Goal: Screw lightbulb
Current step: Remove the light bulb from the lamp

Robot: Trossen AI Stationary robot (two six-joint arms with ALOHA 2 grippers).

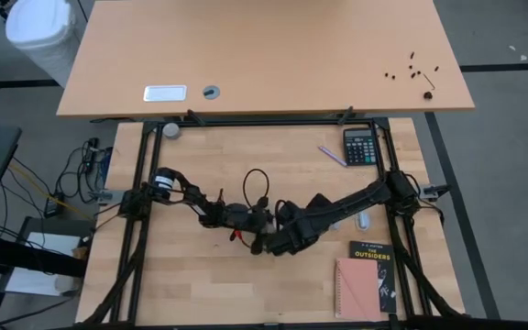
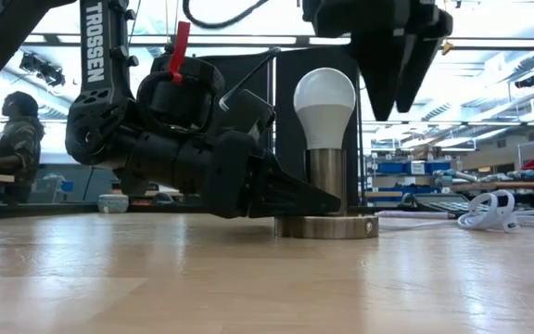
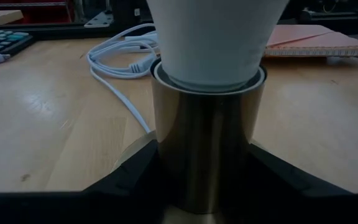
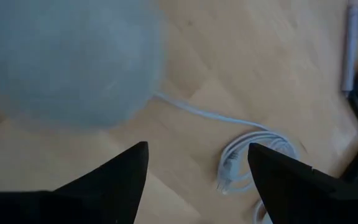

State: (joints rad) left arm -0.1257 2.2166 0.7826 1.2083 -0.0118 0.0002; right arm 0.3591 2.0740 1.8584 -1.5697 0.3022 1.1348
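The white lightbulb [image 2: 324, 96] stands upright, its base down in a silvery socket [image 2: 327, 181] whose round disc foot [image 2: 327, 226] rests on the wooden table. My left gripper [image 2: 295, 199] reaches in level from the table's left and is shut on the socket's barrel. My right gripper [image 2: 399, 102] hangs open above and just to the right of the bulb's dome, fingers pointing steeply down, touching nothing. In the right wrist view the bulb [image 4: 67, 56] lies beside the open fingers [image 4: 129, 177], not between them. My left gripper pinches the socket's upright barrel [image 3: 207, 155] between its two fingers [image 3: 135, 171], one on each side, low on the barrel. The fingers come in nearly level from the table's left. The socket stands upright on its disc foot on the table, with the bulb seated in its top.
A coiled white cord [image 4: 253, 155] lies on the table right of the socket. A calculator [image 1: 360, 145] and a pen [image 1: 331, 154] lie at the far right; a black book [image 1: 374, 261] and a pink notebook [image 1: 360, 289] at the near right.
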